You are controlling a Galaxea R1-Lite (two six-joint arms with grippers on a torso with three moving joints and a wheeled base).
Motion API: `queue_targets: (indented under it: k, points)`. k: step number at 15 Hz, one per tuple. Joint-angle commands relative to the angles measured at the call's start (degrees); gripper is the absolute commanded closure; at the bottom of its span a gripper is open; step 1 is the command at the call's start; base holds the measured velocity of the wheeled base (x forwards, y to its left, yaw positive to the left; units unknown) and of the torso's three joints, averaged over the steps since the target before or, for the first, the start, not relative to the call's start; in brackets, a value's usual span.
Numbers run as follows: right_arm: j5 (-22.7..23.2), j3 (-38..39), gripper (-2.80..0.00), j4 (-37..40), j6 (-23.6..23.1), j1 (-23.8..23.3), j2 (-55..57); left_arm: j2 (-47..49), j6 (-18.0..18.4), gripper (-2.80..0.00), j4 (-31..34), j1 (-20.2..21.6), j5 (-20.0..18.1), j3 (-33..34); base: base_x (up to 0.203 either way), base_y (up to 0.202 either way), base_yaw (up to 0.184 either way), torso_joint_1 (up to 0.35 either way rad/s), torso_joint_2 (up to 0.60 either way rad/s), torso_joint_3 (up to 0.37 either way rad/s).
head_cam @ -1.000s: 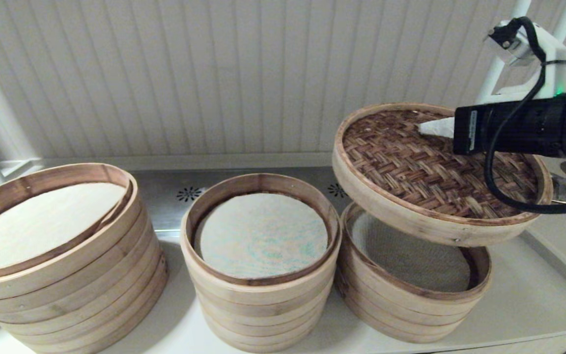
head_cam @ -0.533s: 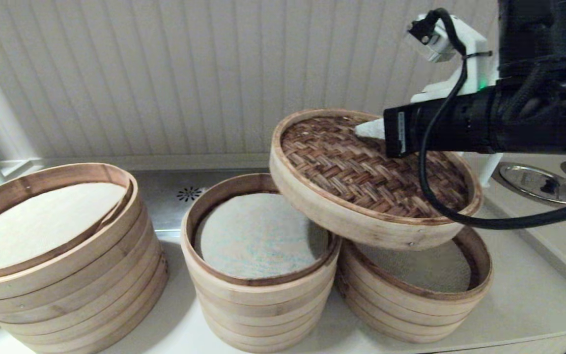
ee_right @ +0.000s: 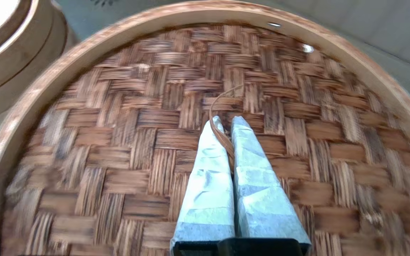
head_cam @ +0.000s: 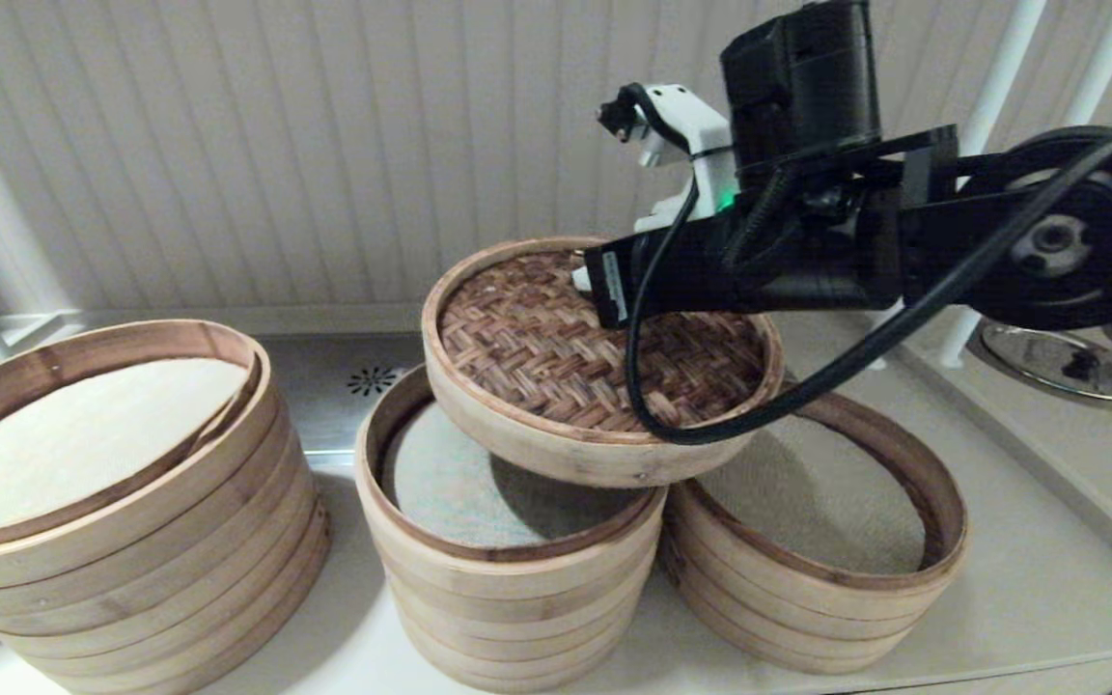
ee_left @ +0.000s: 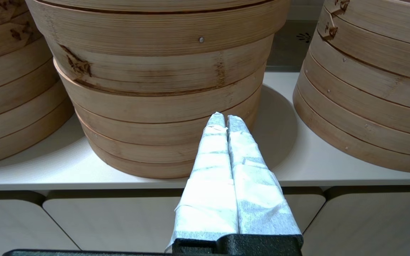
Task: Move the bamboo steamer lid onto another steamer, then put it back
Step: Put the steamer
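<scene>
The lid point(head_cam: 556, 357), pinched by the right gripper point(ee_right: 226, 124), has swung left, now over the taller steamer point(head_cam: 508, 569); left gripper point(ee_left: 225, 121) closed, idle.

Head view: high up, looking forward and down over three steamer stacks on the counter point(head_cam: 1019, 589), wall behind. Left wrist view: low at the counter's front edge, facing the stacks' sides from close by, sharing the middle stack point(ee_left: 162, 89) with the head view. Right wrist view: tight over the lid point(ee_right: 148, 117), also seen from the head point(head_cam: 556, 357).
</scene>
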Motion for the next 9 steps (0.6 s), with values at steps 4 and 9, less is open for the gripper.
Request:
queue_targets:
  k: [4, 9]
  points:
    - [-0.18, -6.70, 0.00, 3.25, -1.75, 2.19, 6.19, -0.01, -0.02, 0.00, 0.04, 0.00, 0.05, 0.00, 0.000, 0.000, 0.000, 0.000, 0.00, 0.000]
    - [-0.02, -9.82, 0.00, 4.38, -2.11, 2.52, 8.34, -0.01, -0.06, 0.00, -0.01, 0.00, 0.05, 0.00, 0.000, 0.000, 0.000, 0.000, 0.00, 0.000]
